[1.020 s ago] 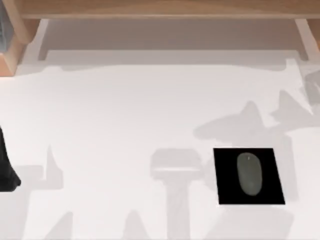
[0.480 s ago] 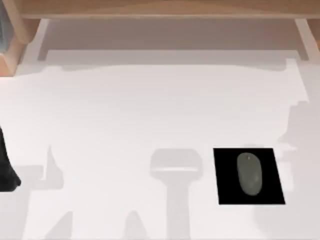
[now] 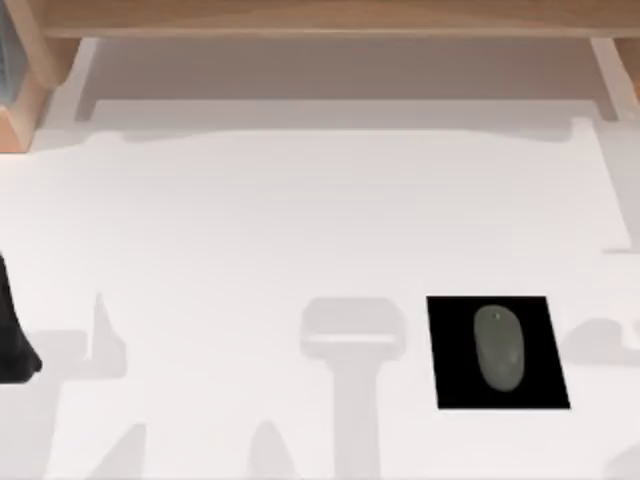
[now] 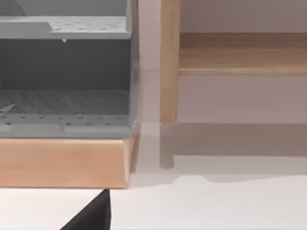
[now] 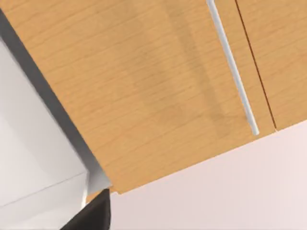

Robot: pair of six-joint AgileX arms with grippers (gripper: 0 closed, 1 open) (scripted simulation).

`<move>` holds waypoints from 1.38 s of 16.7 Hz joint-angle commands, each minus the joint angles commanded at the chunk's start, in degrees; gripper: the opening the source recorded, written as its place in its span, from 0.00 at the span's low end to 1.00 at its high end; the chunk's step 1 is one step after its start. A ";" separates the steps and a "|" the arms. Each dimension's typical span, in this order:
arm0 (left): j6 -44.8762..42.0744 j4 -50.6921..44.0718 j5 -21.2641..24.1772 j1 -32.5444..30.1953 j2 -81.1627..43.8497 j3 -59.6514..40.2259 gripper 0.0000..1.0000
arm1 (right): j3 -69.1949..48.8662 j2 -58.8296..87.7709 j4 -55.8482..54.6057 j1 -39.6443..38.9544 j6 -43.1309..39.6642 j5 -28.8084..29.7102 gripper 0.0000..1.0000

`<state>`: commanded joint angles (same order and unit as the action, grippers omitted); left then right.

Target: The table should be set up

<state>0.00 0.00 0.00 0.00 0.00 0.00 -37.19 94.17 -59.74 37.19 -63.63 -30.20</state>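
The table [image 3: 250, 220] is a wide plain white top. On its right front part lies a small black pad [image 3: 455, 385] with a grey mouse [image 3: 499, 347] resting lengthwise on it. My left arm [image 3: 12, 340] is a dark shape parked at the table's left edge, far from the pad. A black corner of my left gripper [image 4: 93, 218] shows in the left wrist view, above the white top. A black corner of my right gripper [image 5: 96, 215] shows in the right wrist view, facing a wooden panel and holding nothing that I can see.
A wooden shelf unit [image 3: 320, 20] runs along the back edge. A grey perforated rack on a wooden base [image 4: 62, 120] stands at the back left. A wooden cabinet front with a white bar handle [image 5: 232, 67] faces the right wrist camera. Faint arm shadows lie on the table.
The right arm's shadow has slid from the middle right of the table toward the right edge and shrunk. The mouse, the pad and the left arm have not moved.
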 joint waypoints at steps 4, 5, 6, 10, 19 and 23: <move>0.00 0.00 0.00 0.00 0.00 0.00 1.00 | 3.24 3.23 -8.59 2.98 -6.57 -0.44 1.00; 0.00 0.00 0.00 0.00 0.00 0.00 1.00 | 4.04 4.13 -10.63 3.43 -8.17 -0.62 1.00; 0.00 0.00 0.00 0.00 0.00 0.00 1.00 | 4.83 5.03 -12.67 3.89 -9.78 -0.81 1.00; 0.00 0.00 0.00 0.00 0.00 0.00 1.00 | 7.73 9.47 -21.01 5.32 -16.39 -1.93 1.00; 0.00 0.00 0.00 0.00 0.00 0.00 1.00 | 15.16 21.54 -34.46 2.07 -25.38 -1.44 1.00; 0.00 0.00 0.00 0.00 0.00 0.00 1.00 | 15.16 21.54 -34.46 2.07 -25.38 -1.44 1.00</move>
<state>0.00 0.00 0.00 0.00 0.00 0.00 -22.03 115.71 -94.20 39.26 -89.02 -31.64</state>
